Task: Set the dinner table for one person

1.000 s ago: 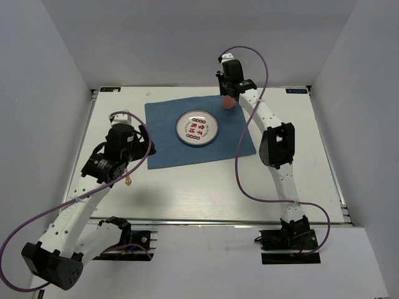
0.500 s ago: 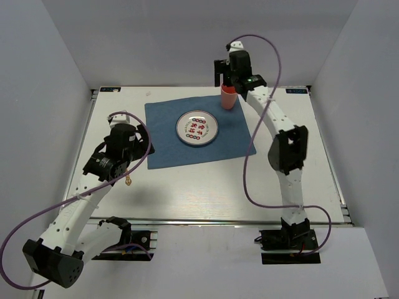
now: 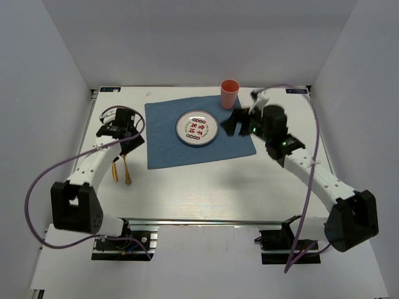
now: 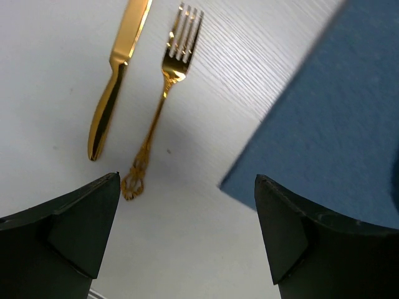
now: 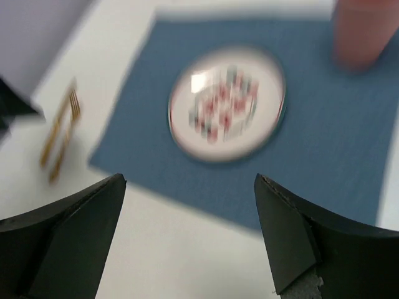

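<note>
Top external view, setting for one. The white surface point(image 3: 206, 187) carries a blue placemat point(image 3: 187, 156) at frame centre. A patterned plate point(image 3: 197, 128) sits in the middle of the mat, and an orange cup point(image 3: 229, 93) stands upright at its upper-right corner. A gold knife point(image 3: 115, 169) and a gold fork point(image 3: 126, 171) lie side by side on the bare surface left of the mat. Neither touches the mat edge; the fork is the closer of the two to it.

Left hand point(image 3: 124, 138): jaws spread wide, nothing between them. It sits just above the cutlery in the frame. In the left wrist view both pieces lie in the upper left, tines toward the top and handle ends toward the fingers point(image 4: 81, 224).

Right hand point(image 3: 234, 123): jaws also fully apart and empty. It hovers over the right part of the mat, between plate and cup. Its wrist view is motion-blurred but shows nothing in the gap.

Key relation: both long axes run up-down in the frame, roughly parallel to the mat's left edge. The cutlery is close to the left hand and well apart from the right hand, with mat and plate between.

Judgement: the setting looks nearly done. If the knife belongs right of the plate, the left hand is better placed to lift it, closing across the narrow handle. The drop spot, however, lies on the right hand's side.
</note>
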`<state>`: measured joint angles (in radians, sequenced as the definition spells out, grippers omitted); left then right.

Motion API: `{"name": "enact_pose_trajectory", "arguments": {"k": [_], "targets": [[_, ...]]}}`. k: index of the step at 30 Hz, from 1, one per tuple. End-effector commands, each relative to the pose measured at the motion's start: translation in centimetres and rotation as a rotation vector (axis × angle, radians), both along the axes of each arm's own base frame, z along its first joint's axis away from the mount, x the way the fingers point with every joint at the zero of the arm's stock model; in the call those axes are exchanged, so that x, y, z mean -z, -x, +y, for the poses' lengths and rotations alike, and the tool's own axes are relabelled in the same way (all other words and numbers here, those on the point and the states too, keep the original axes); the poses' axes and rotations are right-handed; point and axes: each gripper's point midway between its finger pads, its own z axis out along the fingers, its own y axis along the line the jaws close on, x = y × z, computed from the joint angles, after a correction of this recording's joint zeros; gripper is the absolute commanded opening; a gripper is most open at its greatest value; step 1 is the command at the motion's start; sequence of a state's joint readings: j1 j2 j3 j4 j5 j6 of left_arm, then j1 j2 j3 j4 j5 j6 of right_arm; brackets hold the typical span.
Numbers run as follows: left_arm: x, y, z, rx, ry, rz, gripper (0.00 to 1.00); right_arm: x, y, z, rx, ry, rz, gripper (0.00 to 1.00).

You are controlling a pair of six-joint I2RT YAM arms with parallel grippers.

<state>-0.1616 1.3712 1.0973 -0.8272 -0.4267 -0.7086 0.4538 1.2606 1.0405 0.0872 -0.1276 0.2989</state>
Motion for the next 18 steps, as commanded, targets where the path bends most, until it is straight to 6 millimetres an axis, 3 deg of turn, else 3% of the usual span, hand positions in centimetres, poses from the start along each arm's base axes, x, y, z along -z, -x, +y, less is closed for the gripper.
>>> {"name": "enact_pose_trajectory", "arguments": {"k": [1,2,5,8,10,14,18], "targets": [[0.5,-1.5,2.4,-0.070,0.014,0.030,0.98,5.0,4.1,2.6,-0.176,-0.100,0.131,0.89],[1.5,-1.4,3.9,-0.103,0.022,0.051,0.98,6.9,5.3,2.9,-0.199,-0.109,0.182,0.89],[2.7,-1.5,6.2,-0.143,0.042,0.070,0.98,8.4,7.0,3.7,-0.256,-0.129,0.219,0.89],[4.0,-1.3,8.0,-0.153,0.035,0.112,0.98,8.6,7.8,4.3,-0.286,-0.149,0.232,0.89],[4.6,-1.5,8.3,-0.136,0.051,0.123,0.98,8.3,8.2,4.9,-0.321,-0.166,0.218,0.89],[7.5,-0.4,9.4,-0.172,0.102,0.203,0.98,8.5,8.6,5.3,-0.363,-0.148,0.235,0.89],[10.1,0.3,9.0,-0.163,0.152,0.233,0.86,7.9,8.7,4.5,-0.355,-0.125,0.204,0.89]]}}
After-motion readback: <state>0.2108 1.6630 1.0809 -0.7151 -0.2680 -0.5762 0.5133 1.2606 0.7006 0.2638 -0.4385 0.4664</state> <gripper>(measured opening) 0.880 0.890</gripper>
